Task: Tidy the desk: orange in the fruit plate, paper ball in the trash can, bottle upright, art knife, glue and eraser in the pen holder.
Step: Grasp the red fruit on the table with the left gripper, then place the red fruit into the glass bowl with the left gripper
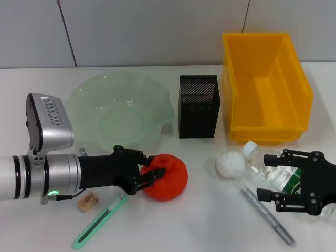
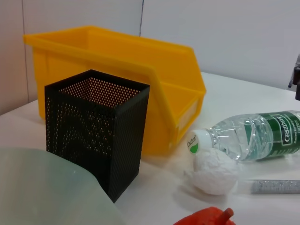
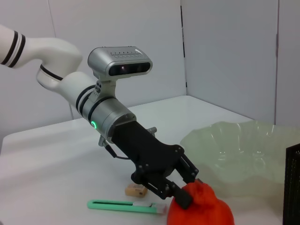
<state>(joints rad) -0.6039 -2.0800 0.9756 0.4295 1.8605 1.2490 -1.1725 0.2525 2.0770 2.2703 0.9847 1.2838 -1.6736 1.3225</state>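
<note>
The orange (image 1: 169, 177) sits on the table in front of the fruit plate (image 1: 123, 113). My left gripper (image 1: 149, 172) is closing on the orange's left side; the right wrist view shows this too (image 3: 185, 186). The clear bottle (image 1: 255, 158) lies on its side at the right, cap toward the paper ball (image 1: 230, 164). My right gripper (image 1: 265, 177) is open, its fingers hovering above the bottle's body. The green art knife (image 1: 100, 223) and the eraser (image 1: 87, 201) lie below my left arm. A silver glue pen (image 1: 266, 215) lies in front of the bottle. The black mesh pen holder (image 1: 198, 105) stands at the centre.
A yellow bin (image 1: 265, 86) stands at the back right, next to the pen holder. The left wrist view shows the pen holder (image 2: 96, 126), bin (image 2: 154, 70), bottle (image 2: 253, 136) and paper ball (image 2: 214, 171) close together.
</note>
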